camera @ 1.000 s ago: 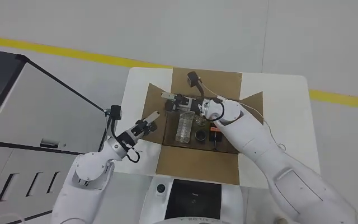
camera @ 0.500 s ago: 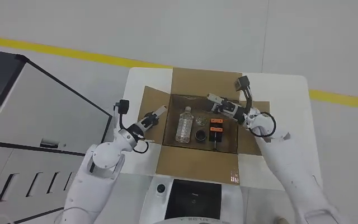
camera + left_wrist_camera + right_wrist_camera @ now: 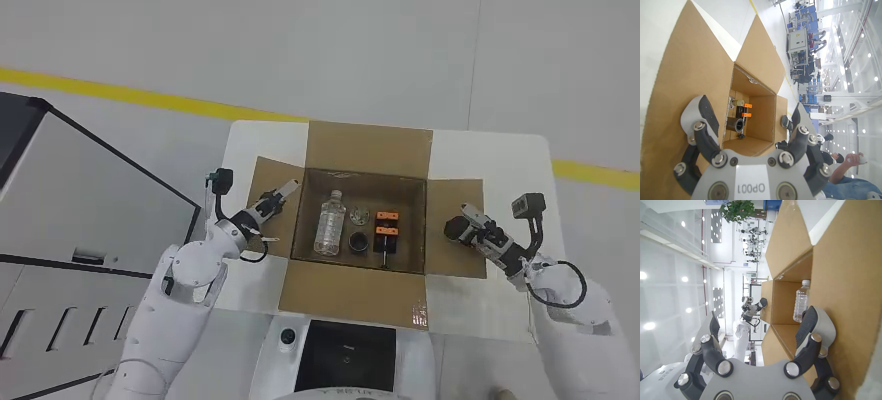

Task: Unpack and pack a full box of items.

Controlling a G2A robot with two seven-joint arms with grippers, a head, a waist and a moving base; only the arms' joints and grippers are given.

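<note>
**Top view: both arms outside the box, contents lying inside**

You have the box (image 3: 355, 292) standing open on the table (image 3: 500, 160), all four flaps folded out. On its floor lie the water bottle (image 3: 331, 222), a small flanged part (image 3: 361, 213), a black cylinder (image 3: 358, 241) and an orange-and-black tool (image 3: 386, 229). Every item you can see is in the box, so either unpacking has not begun or the repacking is finished – these frames do not settle which.

The left gripper (image 3: 283, 194) hangs over the left flap, its fingers spread wide with nothing between them. The right gripper (image 3: 458, 224) is over the right flap, also wide and empty.

A second ago your right arm reached across the box's far-left corner; half a second ago it was above the right side of the opening – now it is fully out. Your left arm barely shifted, and the bottle, cylinder and tool lie where they did.
</note>
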